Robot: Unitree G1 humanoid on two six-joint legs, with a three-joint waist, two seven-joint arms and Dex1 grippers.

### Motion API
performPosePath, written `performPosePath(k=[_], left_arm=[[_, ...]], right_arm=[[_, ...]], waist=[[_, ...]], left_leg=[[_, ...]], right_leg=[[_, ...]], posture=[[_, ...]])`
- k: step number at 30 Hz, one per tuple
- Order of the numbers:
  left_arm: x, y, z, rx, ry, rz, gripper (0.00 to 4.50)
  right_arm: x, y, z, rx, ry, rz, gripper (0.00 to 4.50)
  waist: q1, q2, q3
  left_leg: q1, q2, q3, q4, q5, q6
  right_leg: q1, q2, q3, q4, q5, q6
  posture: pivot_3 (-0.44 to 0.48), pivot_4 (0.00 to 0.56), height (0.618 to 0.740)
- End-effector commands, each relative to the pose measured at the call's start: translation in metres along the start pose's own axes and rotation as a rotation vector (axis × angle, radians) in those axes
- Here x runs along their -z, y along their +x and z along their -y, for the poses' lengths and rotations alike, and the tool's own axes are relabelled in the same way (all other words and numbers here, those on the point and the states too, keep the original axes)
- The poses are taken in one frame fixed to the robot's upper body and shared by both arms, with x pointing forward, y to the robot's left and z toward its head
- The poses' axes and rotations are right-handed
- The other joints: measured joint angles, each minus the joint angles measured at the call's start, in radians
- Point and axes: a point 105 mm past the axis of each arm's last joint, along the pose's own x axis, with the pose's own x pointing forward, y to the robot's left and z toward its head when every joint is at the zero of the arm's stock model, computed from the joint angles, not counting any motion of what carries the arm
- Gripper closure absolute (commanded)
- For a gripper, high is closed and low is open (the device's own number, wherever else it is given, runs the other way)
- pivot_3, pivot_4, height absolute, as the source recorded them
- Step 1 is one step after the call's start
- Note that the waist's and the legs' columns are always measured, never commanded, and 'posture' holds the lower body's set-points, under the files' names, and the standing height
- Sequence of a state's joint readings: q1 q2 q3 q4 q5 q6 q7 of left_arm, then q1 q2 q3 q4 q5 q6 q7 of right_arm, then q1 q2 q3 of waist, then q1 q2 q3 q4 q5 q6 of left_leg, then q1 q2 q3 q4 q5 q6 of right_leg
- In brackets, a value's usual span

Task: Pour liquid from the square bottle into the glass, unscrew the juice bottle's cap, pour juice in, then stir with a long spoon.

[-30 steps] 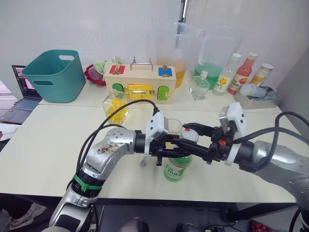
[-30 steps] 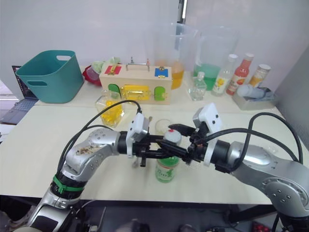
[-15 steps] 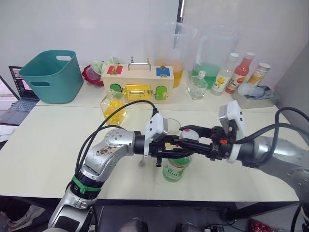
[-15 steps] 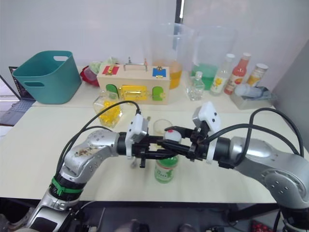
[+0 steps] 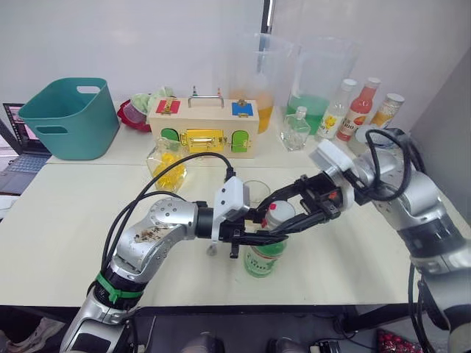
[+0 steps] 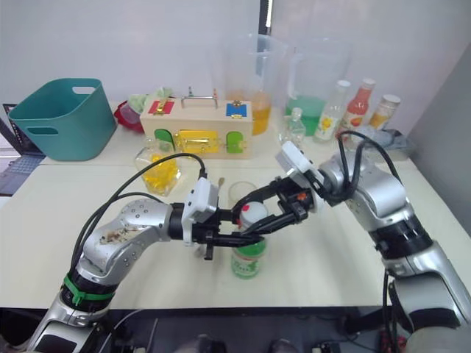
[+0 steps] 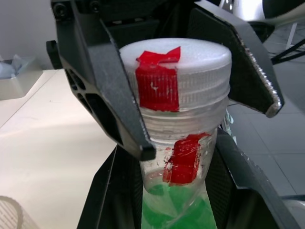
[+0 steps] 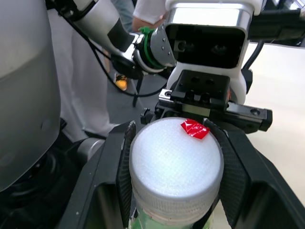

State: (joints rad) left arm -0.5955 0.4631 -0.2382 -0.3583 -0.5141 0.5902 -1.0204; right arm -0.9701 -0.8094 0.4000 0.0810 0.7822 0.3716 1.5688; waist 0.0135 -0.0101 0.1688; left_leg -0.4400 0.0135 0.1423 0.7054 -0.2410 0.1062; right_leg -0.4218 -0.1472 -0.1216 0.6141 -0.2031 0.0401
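A teal bin (image 5: 70, 116) stands at the far left of the table (image 5: 66, 220). A wooden box (image 5: 203, 125) sits at the far centre. The square bottle (image 5: 168, 165) stands just in front of the box, to its left.

The left gripper (image 5: 259, 237) reaches in from the left. Its fingers (image 7: 107, 191) are closed on the neck of the juice bottle (image 5: 263, 254), below the cap (image 5: 279, 212). The bottle stands upright on the table near the front edge, at centre. The cap is still on the bottle and carries a strip of red tape.

The glass (image 5: 257, 193) stands just behind the bottle. A thin silver object, apparently the spoon (image 5: 213, 248), lies on the table just left of the bottle, partly hidden by the left gripper.

The right gripper (image 5: 283, 213) reaches in from the right. Its fingers (image 8: 236, 167) are closed around the cap, one on each side.

Two pitchers (image 5: 318, 81) and three small bottles (image 5: 358, 110) stand at the far right.
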Motion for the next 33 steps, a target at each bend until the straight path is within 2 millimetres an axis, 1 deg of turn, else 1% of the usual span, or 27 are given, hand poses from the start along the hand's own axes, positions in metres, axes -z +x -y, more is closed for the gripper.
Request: performPosePath(k=[1,3,8,9,13,17,19,20,22,24,27,28,30,33], left_arm=[[0.000,0.004,0.007,0.032,0.004,-0.009,3.17],[0.000,0.005,0.007,0.028,0.004,-0.006,3.17],[0.000,0.007,0.007,0.029,0.002,0.000,3.17],[0.000,0.007,0.007,0.029,0.002,0.001,3.17],[-0.001,0.010,0.003,0.016,-0.002,0.009,3.17],[-0.001,0.010,0.002,0.015,-0.002,0.011,3.17],[0.000,0.008,-0.001,0.013,-0.004,0.011,3.17],[0.001,0.007,-0.003,0.007,-0.007,0.008,3.17],[0.000,0.003,-0.009,-0.011,-0.022,0.018,3.17],[-0.001,0.001,-0.011,-0.014,-0.028,0.022,3.17],[0.002,0.000,-0.012,0.002,-0.031,0.017,3.17],[0.002,0.001,-0.012,0.004,-0.032,0.017,3.17],[0.001,0.005,-0.012,0.022,-0.033,0.027,3.17],[0.000,0.009,-0.012,0.040,-0.034,0.036,3.17]], right_arm=[[0.007,-0.001,-0.001,-0.060,0.022,-0.041,2.73],[0.003,-0.003,-0.001,-0.062,0.030,-0.039,1.69],[-0.004,-0.011,-0.004,-0.043,0.024,-0.039,0.03],[-0.004,-0.012,-0.005,-0.040,0.024,-0.039,0.01],[-0.017,-0.027,-0.017,0.102,0.043,0.039,0.01],[-0.019,-0.029,-0.026,0.171,0.065,0.063,0.01],[-0.025,-0.028,-0.032,0.320,0.064,0.108,0.01],[-0.030,-0.025,-0.035,0.394,0.084,0.145,0.01],[-0.033,-0.017,-0.037,0.526,0.091,0.164,0.01],[-0.034,-0.014,-0.038,0.615,0.093,0.170,0.01],[-0.028,-0.012,-0.034,0.763,0.111,0.171,0.01],[-0.027,-0.012,-0.034,0.789,0.118,0.172,0.01],[-0.020,-0.005,-0.038,0.827,0.140,0.152,0.01],[-0.014,0.000,-0.041,0.870,0.164,0.132,0.01]], waist=[[-0.001,0.000,0.000],[-0.001,0.000,0.000],[0.000,0.000,0.000],[0.000,0.000,0.000],[0.009,0.000,0.000],[0.012,0.000,0.000],[0.013,0.000,0.000],[0.017,0.000,0.000],[0.024,0.000,0.000],[0.023,0.000,0.000],[0.023,0.000,0.000],[0.023,0.000,0.000],[0.025,0.000,0.000],[0.026,0.000,0.000]], left_leg=[[0.000,0.000,0.000,0.000,0.000,0.000],[0.000,0.000,0.000,0.000,0.000,-0.001],[0.000,0.000,0.000,0.000,0.000,-0.001],[0.000,0.000,0.000,0.000,0.000,-0.001],[0.000,0.000,-0.001,0.000,0.000,-0.002],[0.000,0.000,0.000,0.000,-0.002,-0.004],[0.000,0.000,0.000,0.000,-0.002,-0.004],[0.000,0.000,-0.001,-0.001,-0.002,-0.005],[0.000,0.000,-0.001,-0.001,-0.002,-0.005],[0.000,0.000,-0.001,-0.001,-0.003,-0.007],[0.000,0.000,-0.001,-0.001,-0.003,-0.009],[0.000,0.000,-0.001,-0.001,-0.003,-0.010],[0.000,0.000,0.000,-0.001,-0.003,-0.010],[0.000,0.000,0.000,-0.001,-0.001,-0.006]], right_leg=[[0.000,0.000,0.000,0.000,0.000,0.000],[0.000,-0.001,0.000,-0.001,0.000,0.000],[0.000,-0.002,0.000,0.000,0.000,0.000],[0.000,-0.002,0.000,0.000,0.000,0.000],[0.000,-0.003,-0.001,0.000,0.000,0.000],[0.000,-0.004,-0.001,-0.001,0.000,0.000],[-0.001,-0.004,-0.001,-0.001,0.001,-0.001],[0.000,-0.004,-0.001,-0.001,0.001,-0.001],[-0.001,-0.005,-0.001,0.000,0.001,-0.001],[-0.001,-0.006,-0.001,0.000,0.001,-0.001],[-0.001,-0.004,-0.001,0.000,0.001,-0.001],[-0.001,-0.004,-0.001,0.000,0.001,-0.001],[-0.001,-0.003,0.000,-0.001,0.001,-0.001],[0.000,-0.002,0.000,-0.001,0.001,-0.001]], posture=[[0.000,0.150,0.733],[0.000,0.150,0.733],[0.000,0.150,0.733],[0.000,0.150,0.733],[0.000,0.150,0.733],[0.000,0.150,0.733],[0.000,0.150,0.733],[0.000,0.150,0.733],[0.000,0.150,0.733],[0.000,0.150,0.733],[0.000,0.150,0.733],[0.000,0.150,0.733],[0.000,0.150,0.733],[0.000,0.150,0.733]])
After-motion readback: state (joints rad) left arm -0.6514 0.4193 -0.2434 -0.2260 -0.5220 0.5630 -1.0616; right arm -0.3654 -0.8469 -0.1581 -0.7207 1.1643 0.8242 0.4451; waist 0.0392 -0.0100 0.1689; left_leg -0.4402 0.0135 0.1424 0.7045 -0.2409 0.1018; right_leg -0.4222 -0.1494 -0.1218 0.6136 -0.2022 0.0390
